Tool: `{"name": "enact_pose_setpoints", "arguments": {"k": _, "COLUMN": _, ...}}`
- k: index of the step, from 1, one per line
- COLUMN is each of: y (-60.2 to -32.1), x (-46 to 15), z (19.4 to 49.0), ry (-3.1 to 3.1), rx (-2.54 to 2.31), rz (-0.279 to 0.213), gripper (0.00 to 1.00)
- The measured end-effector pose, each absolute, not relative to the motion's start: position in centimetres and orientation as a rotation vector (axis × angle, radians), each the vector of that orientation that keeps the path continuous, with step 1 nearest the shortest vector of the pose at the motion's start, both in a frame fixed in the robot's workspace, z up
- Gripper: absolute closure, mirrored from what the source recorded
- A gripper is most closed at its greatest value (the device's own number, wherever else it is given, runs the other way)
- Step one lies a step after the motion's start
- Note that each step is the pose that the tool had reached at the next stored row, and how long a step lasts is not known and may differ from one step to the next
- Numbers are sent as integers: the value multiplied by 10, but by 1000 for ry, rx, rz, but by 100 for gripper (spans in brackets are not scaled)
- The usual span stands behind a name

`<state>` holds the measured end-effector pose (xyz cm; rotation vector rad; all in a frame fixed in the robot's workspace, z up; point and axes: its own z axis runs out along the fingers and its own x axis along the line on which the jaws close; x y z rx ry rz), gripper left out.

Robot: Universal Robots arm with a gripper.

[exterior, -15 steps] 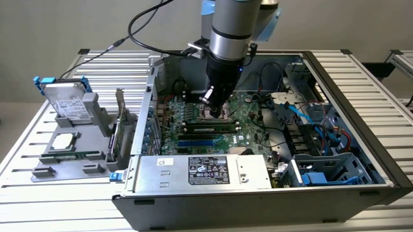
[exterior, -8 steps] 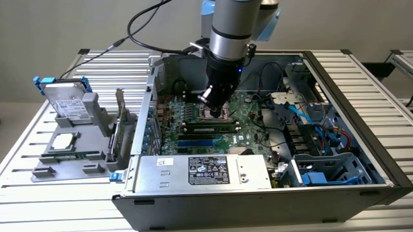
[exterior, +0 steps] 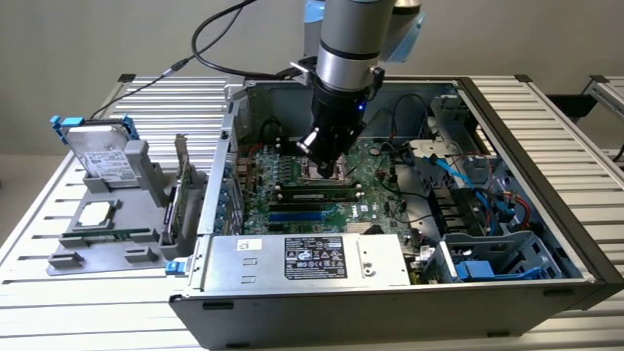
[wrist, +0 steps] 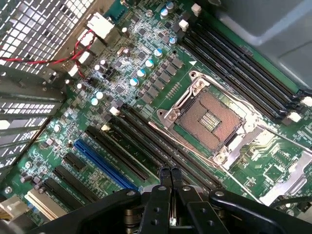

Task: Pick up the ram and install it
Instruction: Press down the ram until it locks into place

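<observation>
Gripper (wrist: pixel 170 176) pinched closed, empty, low over the motherboard (wrist: pixel 146 87); ram (exterior: pixel 314 194) sits left of it, risk of scraping the open socket (wrist: pixel 207 119).

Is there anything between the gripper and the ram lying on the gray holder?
Yes. The gripper is inside the computer case, and the case wall and an upright card stand between it and the ram.

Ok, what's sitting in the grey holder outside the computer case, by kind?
Hard drive: 1
Processor chip: 1
Ram stick: 1
Upright card: 1
Total: 4
</observation>
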<state>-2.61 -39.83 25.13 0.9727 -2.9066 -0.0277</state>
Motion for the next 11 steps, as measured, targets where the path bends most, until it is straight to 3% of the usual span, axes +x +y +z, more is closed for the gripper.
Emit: {"name": "enact_pose_setpoints", "arguments": {"k": 11, "y": -398, "x": -26, "z": 251, "ry": -2975, "rx": 745, "rz": -33, "gripper": 90}}
